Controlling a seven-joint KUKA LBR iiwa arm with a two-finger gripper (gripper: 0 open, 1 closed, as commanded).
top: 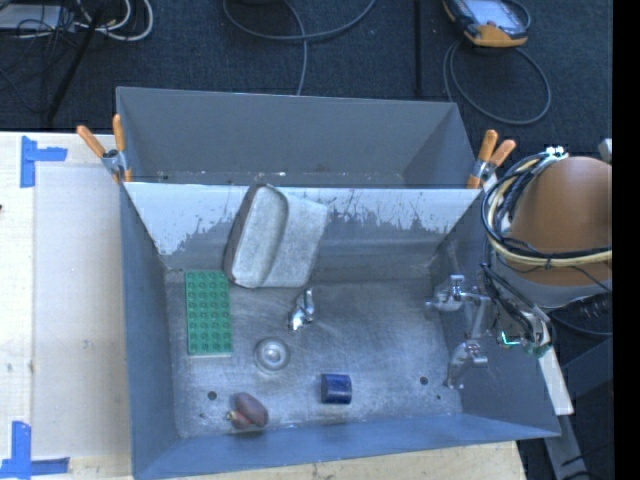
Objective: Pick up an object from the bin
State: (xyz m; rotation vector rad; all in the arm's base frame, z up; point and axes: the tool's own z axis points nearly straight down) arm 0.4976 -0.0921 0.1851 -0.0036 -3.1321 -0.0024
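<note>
My gripper (456, 326) low beside right wall of bin (300, 138). Jaws spread wide, nothing between them. Step, as I judge: approach, no thing grasped yet. Nearest thing: blue block (336, 388) on front floor, well apart to my left; small metal piece (301, 311) near middle. Next move needs travel left, then descent. Floor between is bare; right wall close, little room there.

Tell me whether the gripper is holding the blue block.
No, the blue block lies on the bin floor near the front wall, well apart from the gripper at the right side.
</note>
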